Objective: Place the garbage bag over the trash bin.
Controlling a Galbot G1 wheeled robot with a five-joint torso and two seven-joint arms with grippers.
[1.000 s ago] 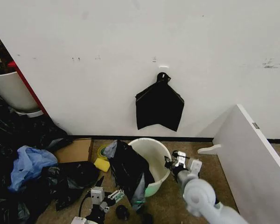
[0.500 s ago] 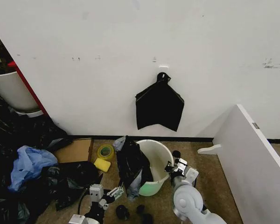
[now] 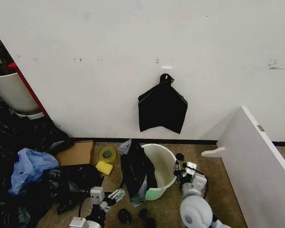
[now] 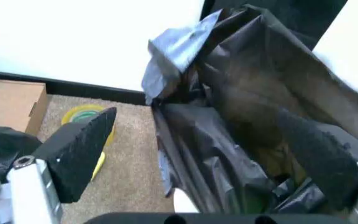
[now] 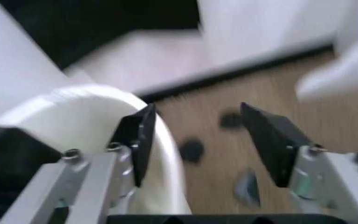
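The garbage bag (image 3: pixel 137 171) hung only over the trash bin's (image 3: pixel 162 167) 9 o'clock rim; both the left gripper (image 4: pixel 197 158) and the right gripper (image 5: pixel 201 140) stood apart, holding nothing; the bag could slide off.

The left gripper (image 4: pixel 197 154) is sitting low at the robot's front left, its two black fingers (image 4: pixel 79 151) spread wide apart. The right gripper (image 5: pixel 204 140) is hanging low on the right, its fingers likewise spread.
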